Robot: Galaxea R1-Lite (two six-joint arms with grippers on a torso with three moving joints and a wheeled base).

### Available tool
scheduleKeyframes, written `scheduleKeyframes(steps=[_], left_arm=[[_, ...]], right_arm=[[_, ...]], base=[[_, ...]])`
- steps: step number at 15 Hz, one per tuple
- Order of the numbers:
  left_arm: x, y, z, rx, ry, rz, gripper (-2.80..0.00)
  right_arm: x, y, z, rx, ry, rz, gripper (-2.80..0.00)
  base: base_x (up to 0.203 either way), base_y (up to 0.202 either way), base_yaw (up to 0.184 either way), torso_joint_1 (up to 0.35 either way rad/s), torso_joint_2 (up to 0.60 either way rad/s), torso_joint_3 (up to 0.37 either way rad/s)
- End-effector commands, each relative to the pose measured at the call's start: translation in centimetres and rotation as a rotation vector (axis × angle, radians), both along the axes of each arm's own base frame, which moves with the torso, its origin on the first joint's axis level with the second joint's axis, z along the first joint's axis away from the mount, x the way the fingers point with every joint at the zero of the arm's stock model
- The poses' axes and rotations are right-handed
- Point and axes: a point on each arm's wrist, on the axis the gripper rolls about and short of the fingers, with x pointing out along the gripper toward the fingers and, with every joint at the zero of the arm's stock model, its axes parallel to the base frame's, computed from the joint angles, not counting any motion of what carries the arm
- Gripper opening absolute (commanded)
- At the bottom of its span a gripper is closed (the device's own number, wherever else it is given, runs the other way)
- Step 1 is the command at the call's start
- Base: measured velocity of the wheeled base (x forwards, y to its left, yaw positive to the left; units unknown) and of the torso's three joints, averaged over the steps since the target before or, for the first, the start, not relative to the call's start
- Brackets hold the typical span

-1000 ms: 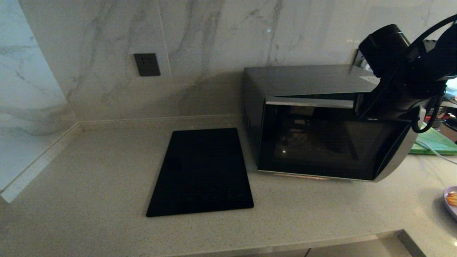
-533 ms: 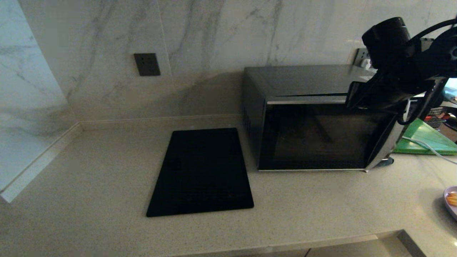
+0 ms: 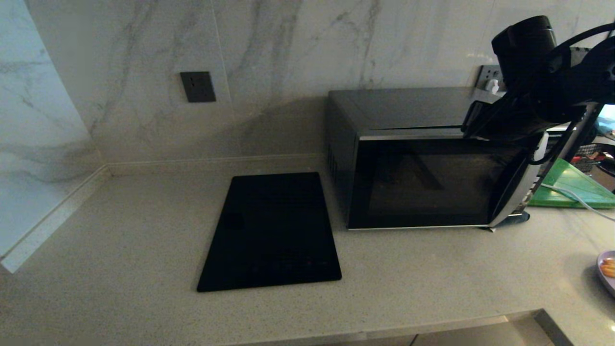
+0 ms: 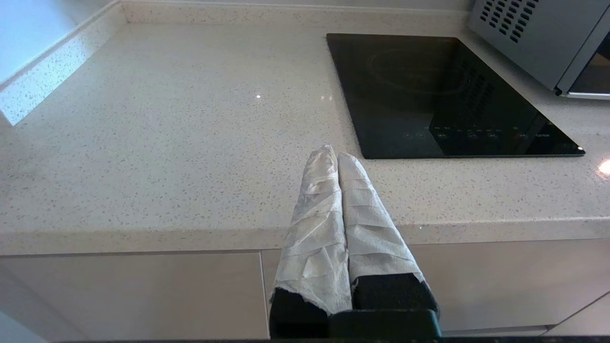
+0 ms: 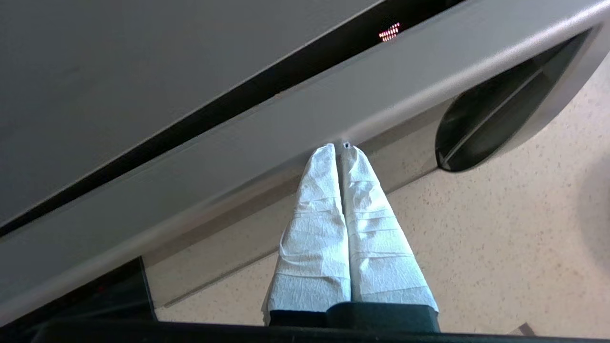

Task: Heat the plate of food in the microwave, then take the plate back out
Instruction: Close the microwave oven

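At the counter's back right, the microwave (image 3: 423,158) door has swung almost shut, pushed by the right gripper (image 5: 342,148), fingers pressed together against its handle strip. Yet the plate of food (image 3: 607,271) sits outside, at the counter's right edge.

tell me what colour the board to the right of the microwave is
Green board; head view shows it best.

My fingers (image 5: 329,228) wear crinkled white paper wrap; the microwave (image 3: 423,163) is brushed metal with glossy dark glass, the counter (image 3: 120,240) speckled polished stone, the panel (image 3: 271,230) glossy black
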Motion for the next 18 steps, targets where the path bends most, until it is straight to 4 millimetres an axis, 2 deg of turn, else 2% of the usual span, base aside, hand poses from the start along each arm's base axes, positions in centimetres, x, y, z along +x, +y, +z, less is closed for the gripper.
scheduleKeyframes(steps=[1, 10, 18], left_arm=[[0.0, 0.0, 0.0, -0.001, 0.001, 0.001, -2.8], [0.0, 0.0, 0.0, -0.001, 0.0, 0.0, -2.8], [0.0, 0.0, 0.0, -0.001, 0.0, 0.001, -2.8]], right_arm=[[-0.2, -0.1, 0.1, 0.012, -0.002, -0.011, -2.8], [-0.7, -0.2, 0.0, 0.052, 0.005, -0.027, -2.8], [1.2, -0.5, -1.3, 0.073, 0.018, -0.045, -2.8]], base=[[0.0, 0.0, 0.0, 0.0, 0.0, 0.0], [0.0, 0.0, 0.0, 0.0, 0.0, 0.0], [0.0, 0.0, 0.0, 0.0, 0.0, 0.0]])
